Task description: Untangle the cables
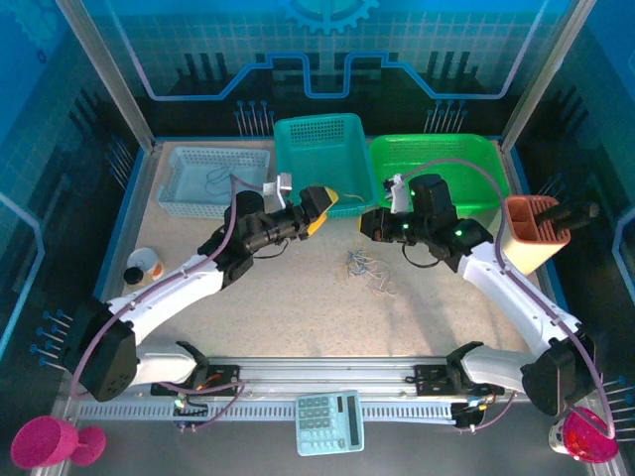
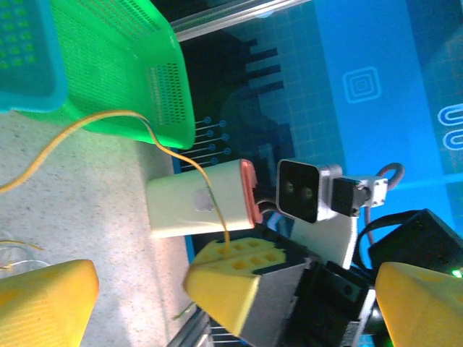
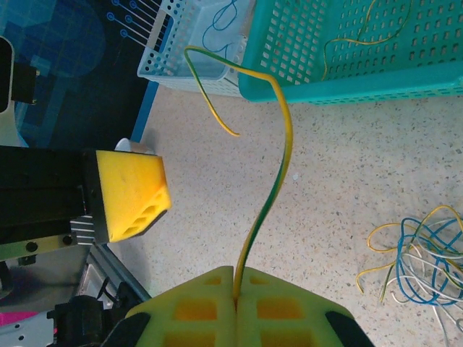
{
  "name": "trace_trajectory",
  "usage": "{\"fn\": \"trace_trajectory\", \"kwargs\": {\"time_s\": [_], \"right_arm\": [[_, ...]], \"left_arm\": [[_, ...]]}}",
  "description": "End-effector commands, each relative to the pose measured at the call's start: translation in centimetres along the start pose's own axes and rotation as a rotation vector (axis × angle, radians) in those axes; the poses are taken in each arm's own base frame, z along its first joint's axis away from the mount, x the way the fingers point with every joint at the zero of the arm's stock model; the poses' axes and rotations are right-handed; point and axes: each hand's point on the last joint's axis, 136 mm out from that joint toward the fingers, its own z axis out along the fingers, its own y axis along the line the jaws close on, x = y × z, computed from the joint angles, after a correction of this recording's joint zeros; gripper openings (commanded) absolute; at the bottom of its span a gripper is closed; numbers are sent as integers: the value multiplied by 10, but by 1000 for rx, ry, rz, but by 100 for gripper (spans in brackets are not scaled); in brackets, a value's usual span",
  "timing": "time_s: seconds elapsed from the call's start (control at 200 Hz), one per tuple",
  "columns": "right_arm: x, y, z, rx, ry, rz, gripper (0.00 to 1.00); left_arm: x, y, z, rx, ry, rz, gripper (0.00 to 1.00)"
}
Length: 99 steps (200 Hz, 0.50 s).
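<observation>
The right end effector [image 3: 236, 278] is clenched on one yellow-green cable [image 3: 282, 170]; the left end effector [image 1: 327, 203] is released. One tangle of cables [image 1: 365, 270] lies on the surface [image 1: 298, 307], near three baskets (blue basket [image 1: 174, 203], teal basket [image 1: 298, 127], green basket [image 1: 437, 141]).

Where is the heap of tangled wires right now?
In the top view the tangled wires lie in the middle of the table, just on the near side of the right gripper, with the teal basket farther back.
</observation>
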Motion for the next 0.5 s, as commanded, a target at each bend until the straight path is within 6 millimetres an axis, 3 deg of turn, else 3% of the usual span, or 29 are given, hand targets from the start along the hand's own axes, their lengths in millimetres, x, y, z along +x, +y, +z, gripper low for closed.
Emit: {"fn": "trace_trajectory", "kwargs": {"time_s": [0.0,0.3,0.395,0.49], "right_arm": [[-8,8,0,-23,-25,-7,0],[9,17,4,-47,-3,-30,0],[15,16,4,-46,2,-27,0],[20,14,6,-47,7,-23,0]], "left_arm": [[-11,-15,11,37,-39,-42,99],[-34,-1,45,-8,-85,-41,97],[-46,7,51,-21,-111,-35,89],[-58,9,55,-16,-127,-31,71]]}}
